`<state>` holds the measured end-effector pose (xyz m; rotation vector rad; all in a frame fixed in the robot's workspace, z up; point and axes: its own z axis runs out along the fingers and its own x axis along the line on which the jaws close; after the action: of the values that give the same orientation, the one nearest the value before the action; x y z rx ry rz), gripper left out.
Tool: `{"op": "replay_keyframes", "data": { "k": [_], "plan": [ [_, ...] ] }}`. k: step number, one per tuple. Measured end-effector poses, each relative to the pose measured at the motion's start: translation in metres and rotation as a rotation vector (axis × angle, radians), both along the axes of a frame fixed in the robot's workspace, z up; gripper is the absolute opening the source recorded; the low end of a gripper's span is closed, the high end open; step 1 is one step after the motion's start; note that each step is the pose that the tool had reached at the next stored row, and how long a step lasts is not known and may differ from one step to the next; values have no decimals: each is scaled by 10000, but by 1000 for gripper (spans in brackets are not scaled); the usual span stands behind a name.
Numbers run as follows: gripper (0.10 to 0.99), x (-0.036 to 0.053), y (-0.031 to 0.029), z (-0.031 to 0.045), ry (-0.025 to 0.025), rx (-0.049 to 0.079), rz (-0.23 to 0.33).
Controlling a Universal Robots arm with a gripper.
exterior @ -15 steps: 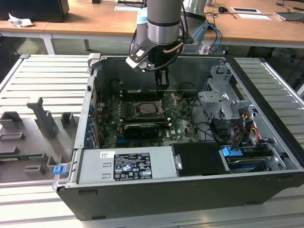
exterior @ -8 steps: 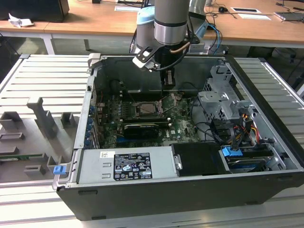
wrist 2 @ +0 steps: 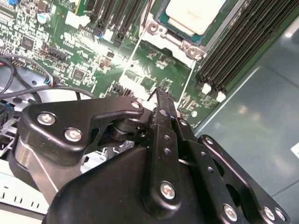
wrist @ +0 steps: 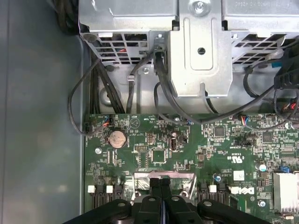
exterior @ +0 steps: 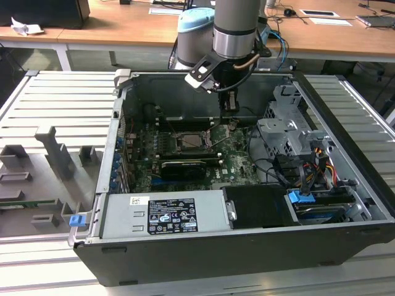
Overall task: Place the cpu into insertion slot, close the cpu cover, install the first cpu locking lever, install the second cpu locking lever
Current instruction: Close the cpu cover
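The open computer case point(exterior: 185, 259) lies on the slatted metal bench point(exterior: 364, 111). On its grey power supply point(exterior: 210, 209) there is a white label point(exterior: 171, 216) with black print and small marks, but the print is too fine to make out. The green motherboard point(wrist: 154, 140) carries white printed letters and signs near a round coin cell point(wrist: 116, 138); these are also too small to tell.

The arm point(exterior: 234, 24) comes down nearly upright from above into the case. The end effector point(exterior: 230, 120) hangs low over the motherboard, just beside the socket, on the exterior view's right of it. In both wrist views its black fingers point(wrist 2: 163, 121) are pressed together, tip to tip, above bare board — near the socket but apart from it.

The cpu point(wrist 2: 194, 14) lies flat in the socket, its tan metal top upward. The cpu cover point(wrist 2: 219, 25), a silvery frame, seems to lie down around it; whether it is fully shut cannot be told.
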<state>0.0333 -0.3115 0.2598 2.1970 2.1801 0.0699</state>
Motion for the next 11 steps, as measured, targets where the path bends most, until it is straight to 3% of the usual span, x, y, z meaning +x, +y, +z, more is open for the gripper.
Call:
{"op": "replay_keyframes", "data": {
  "k": [11],
  "plan": [
    [106,175,0,0,4,-1,1]
  ]
}}
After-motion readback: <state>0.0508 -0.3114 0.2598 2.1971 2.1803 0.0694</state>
